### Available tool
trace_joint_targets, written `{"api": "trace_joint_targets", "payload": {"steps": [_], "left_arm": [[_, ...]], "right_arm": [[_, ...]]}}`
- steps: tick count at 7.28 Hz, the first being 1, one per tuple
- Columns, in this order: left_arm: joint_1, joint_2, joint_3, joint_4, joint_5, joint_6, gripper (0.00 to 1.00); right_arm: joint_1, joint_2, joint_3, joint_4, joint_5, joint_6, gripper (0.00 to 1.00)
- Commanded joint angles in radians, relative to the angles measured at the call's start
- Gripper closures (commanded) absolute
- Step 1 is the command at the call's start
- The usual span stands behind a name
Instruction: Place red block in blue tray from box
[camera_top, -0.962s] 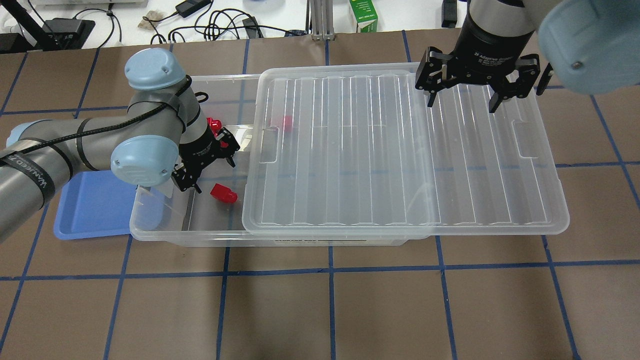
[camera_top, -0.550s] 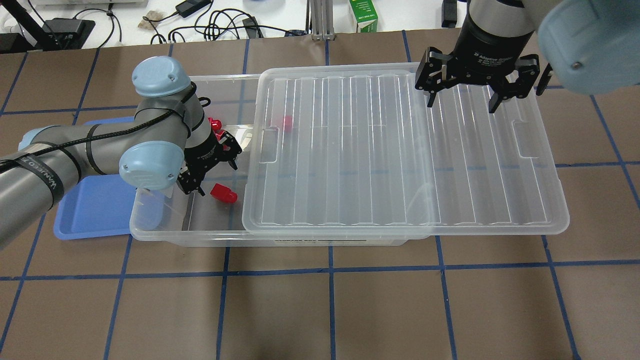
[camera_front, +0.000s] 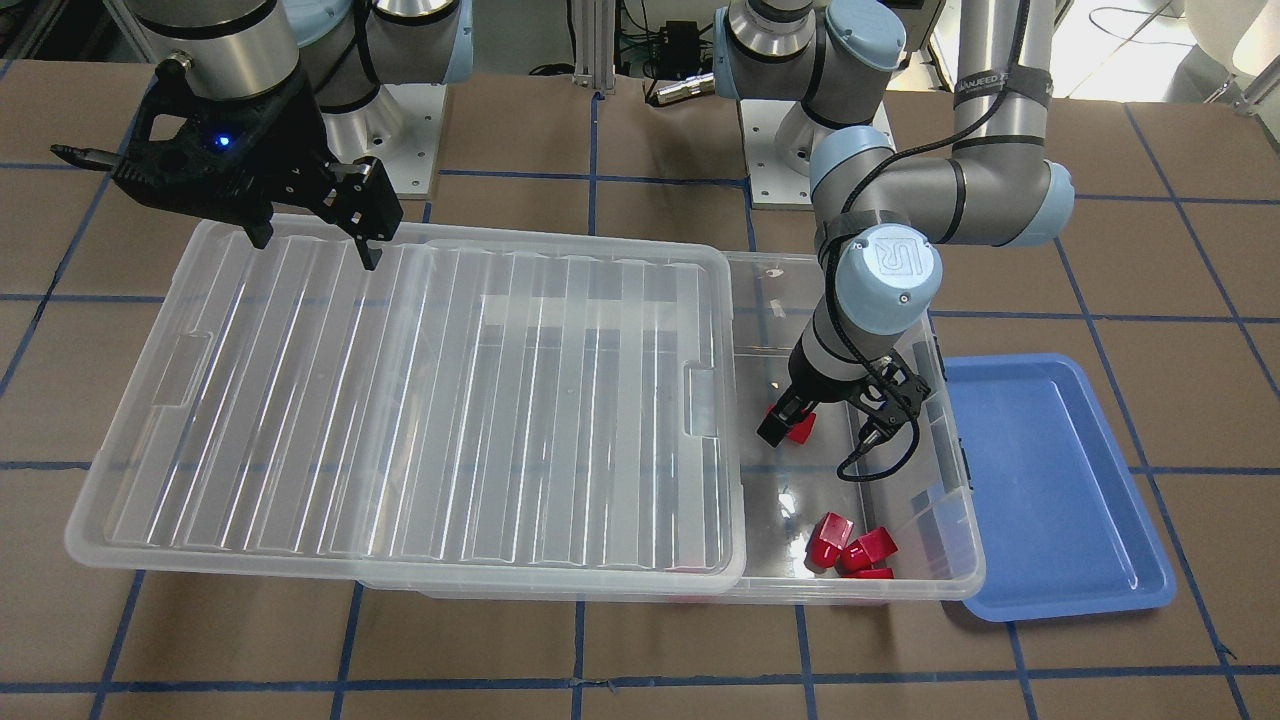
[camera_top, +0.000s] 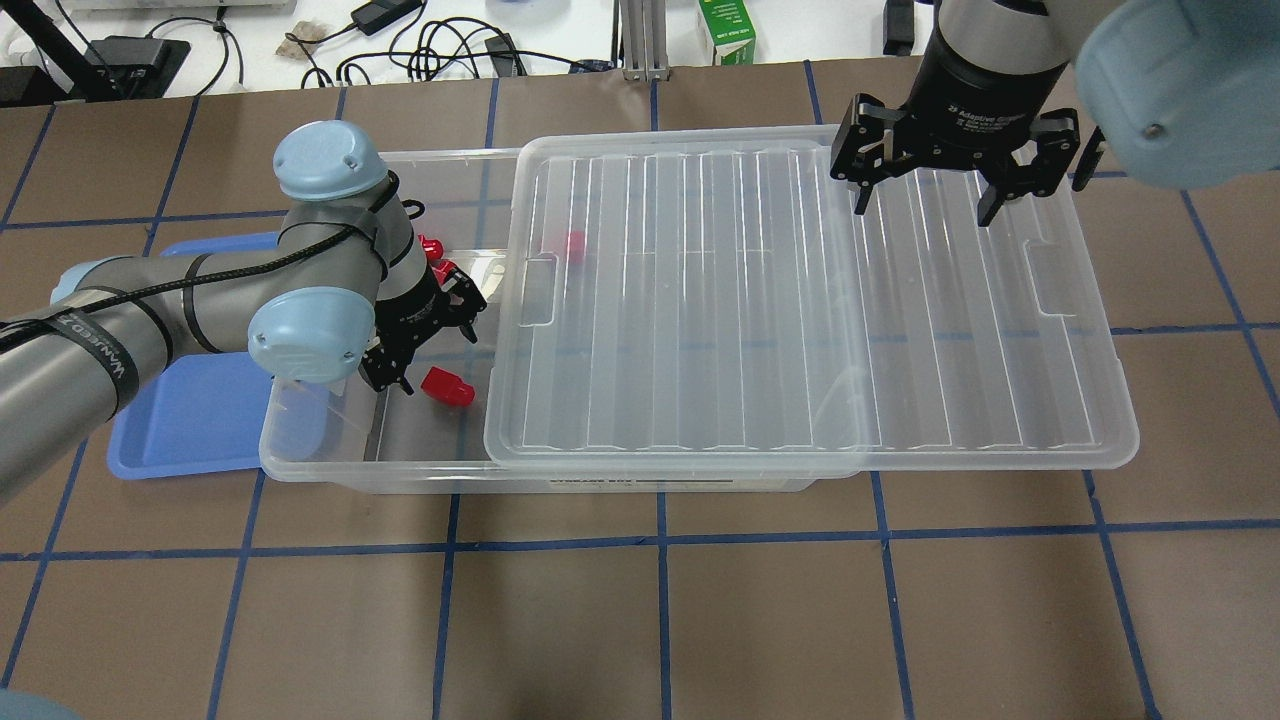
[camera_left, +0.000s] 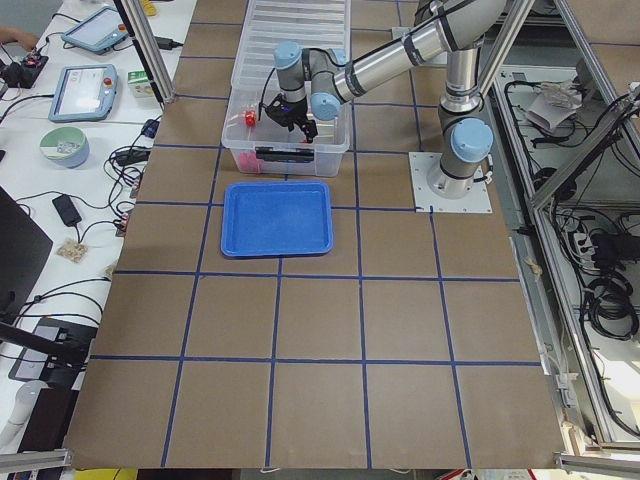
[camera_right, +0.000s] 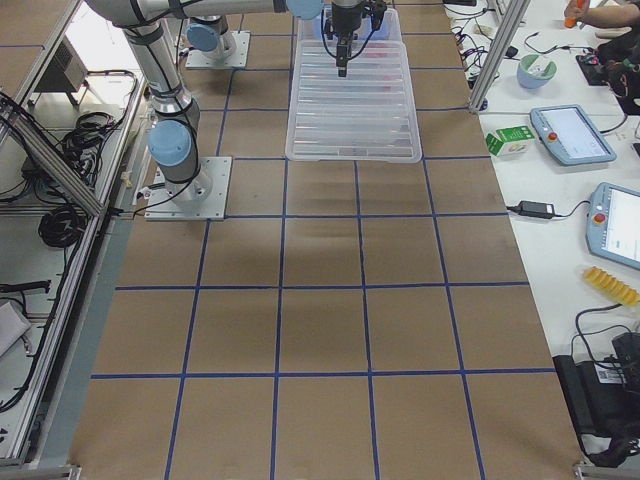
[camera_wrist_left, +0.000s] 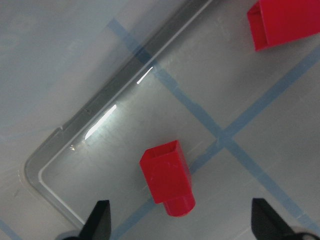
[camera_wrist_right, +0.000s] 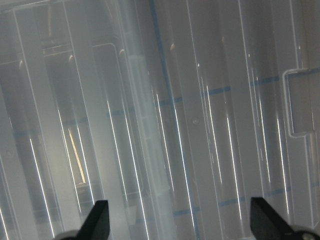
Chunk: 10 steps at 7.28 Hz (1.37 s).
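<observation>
Overhead exterior: the left gripper (camera_top: 436, 360), jaws apart, has crept closer to the small glossy red plastic block (camera_top: 447, 386) in the large clear plastic box (camera_top: 330, 470), so a grasp looks near. The right gripper (camera_top: 924, 208) hovers, jaws apart.

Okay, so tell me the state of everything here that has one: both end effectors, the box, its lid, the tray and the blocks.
left end effector: open, down inside the box, beside one red block, gripping nothing.
right end effector: open, empty, above the lid.
lid: lying offset, covering most of the box.
box: uncovered at one end.
tray: empty.
red block: lying loose on the box floor.
other red blocks: loose in the box.
</observation>
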Motion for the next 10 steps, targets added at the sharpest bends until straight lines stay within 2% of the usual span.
{"api": "trace_joint_targets", "payload": {"steps": [1,5,7,8,10], "left_arm": [[0.002,-0.012,-0.013,0.022,0.001,0.001,0.0],[0.009,-0.038,-0.085,0.143,0.004,0.018,0.0],[0.009,-0.046,-0.087,0.145,0.004,0.018,0.0],[0.009,-0.052,-0.091,0.146,0.004,0.016,0.07],[0.009,-0.054,-0.091,0.146,0.004,0.018,0.13]], "right_arm": [[0.0,0.0,0.0,0.0,0.0,0.0,0.0],[0.0,0.0,0.0,0.002,-0.002,0.0,0.0],[-0.002,-0.002,-0.002,0.002,0.0,0.0,0.0],[0.008,-0.002,0.0,-0.008,0.004,0.003,0.0],[0.009,-0.003,0.002,-0.002,0.005,0.003,0.0]]}}
